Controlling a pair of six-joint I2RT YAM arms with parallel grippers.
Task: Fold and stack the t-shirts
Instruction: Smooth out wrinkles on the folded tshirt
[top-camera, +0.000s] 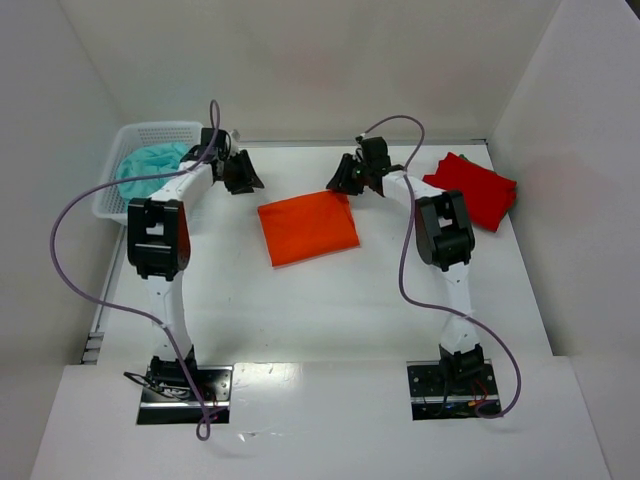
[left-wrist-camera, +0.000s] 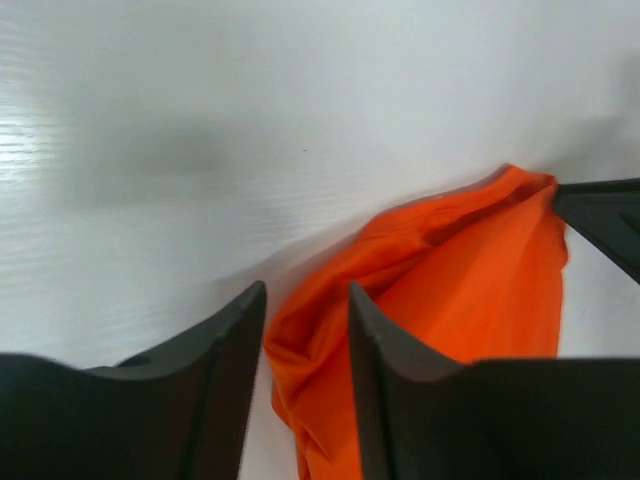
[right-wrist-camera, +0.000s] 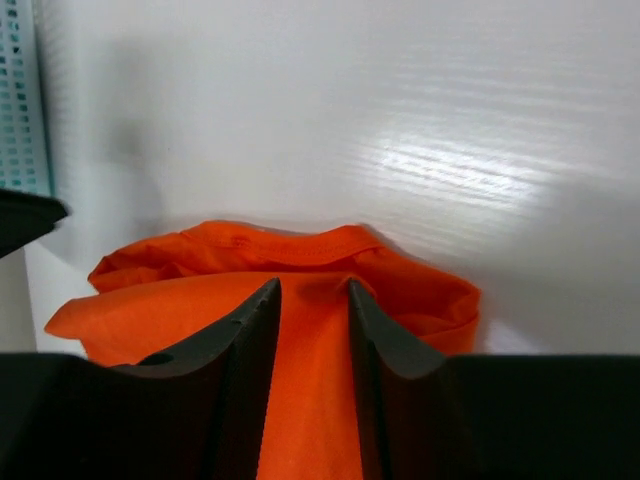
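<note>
White counter (top-camera: 330, 310): toward its far edge, my left gripper (top-camera: 243, 174) and right gripper (top-camera: 344, 181) hover narrowly parted, empty, beside the orange shirt (top-camera: 308, 228). I'd pinch both corners evenly, lifting flat.

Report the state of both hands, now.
Left hand: open, holding nothing.
Right hand: open, by the orange t-shirt, not gripping it.

My gripper (right-wrist-camera: 311, 292) sits at the orange shirt (right-wrist-camera: 300, 248), its fingers a narrow gap apart with cloth showing between them; whether they pinch it, I can't tell. The shirt lies folded on the table (right-wrist-camera: 420, 120). The basket (right-wrist-camera: 20, 100) is top left.
</note>
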